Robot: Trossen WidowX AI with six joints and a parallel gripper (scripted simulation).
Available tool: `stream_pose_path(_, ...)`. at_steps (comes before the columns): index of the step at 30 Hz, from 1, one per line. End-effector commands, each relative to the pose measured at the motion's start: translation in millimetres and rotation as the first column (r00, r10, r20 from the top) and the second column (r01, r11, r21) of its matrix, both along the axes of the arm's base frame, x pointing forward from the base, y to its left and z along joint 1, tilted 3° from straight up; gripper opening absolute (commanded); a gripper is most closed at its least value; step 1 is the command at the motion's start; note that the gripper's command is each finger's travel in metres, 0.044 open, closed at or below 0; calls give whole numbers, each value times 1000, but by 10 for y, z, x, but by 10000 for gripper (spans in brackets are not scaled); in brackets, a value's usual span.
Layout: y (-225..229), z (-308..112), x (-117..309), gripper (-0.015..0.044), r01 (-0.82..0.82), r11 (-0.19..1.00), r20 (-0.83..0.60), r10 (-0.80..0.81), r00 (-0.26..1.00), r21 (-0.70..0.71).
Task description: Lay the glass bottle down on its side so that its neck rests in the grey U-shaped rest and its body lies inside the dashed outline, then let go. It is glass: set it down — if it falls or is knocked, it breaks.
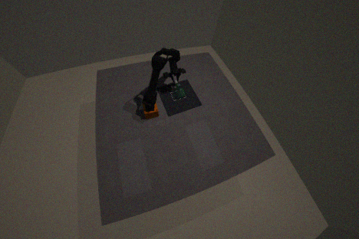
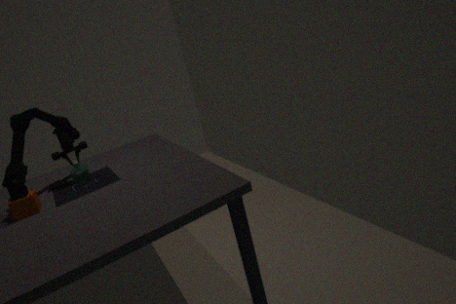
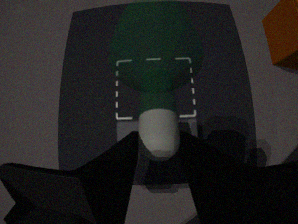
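Observation:
The green glass bottle [image 1: 179, 93] [image 2: 81, 171] [image 3: 157, 37] leans, with its white cap end towards my gripper and its wide body away from it. My gripper [image 1: 176, 81] [image 2: 77, 162] [image 3: 158, 136] is shut on the neck at the white cap. The dashed outline [image 3: 124, 118] lies below, partly seen through the green glass; the body reaches past its far edge in the wrist view. A grey patch [image 3: 127, 131], probably part of the U-shaped rest, shows beside the cap; the rest is mostly hidden by cap and fingers. Whether the bottle touches anything is unclear.
A dark square mat [image 1: 189, 103] [image 2: 107, 176] [image 3: 225, 75] lies under the bottle and outline. The arm's orange base [image 1: 151, 113] [image 2: 25, 206] [image 3: 284, 37] stands beside the mat. The scene is dim, and arm shadows fall on the mat.

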State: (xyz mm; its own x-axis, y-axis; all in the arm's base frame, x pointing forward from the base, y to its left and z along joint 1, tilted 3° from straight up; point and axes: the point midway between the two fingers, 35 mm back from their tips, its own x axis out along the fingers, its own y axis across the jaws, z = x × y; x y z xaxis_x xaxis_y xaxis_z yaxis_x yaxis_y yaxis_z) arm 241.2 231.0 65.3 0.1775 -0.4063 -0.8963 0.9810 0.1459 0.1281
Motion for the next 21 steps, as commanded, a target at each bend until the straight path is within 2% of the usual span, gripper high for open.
stream_pose_path(1,21,-44,3,118,4,1000,-2,-4,1000,1)
stream_pose_path(21,107,-147,-8,118,-8,1000,1,8,1000,0)
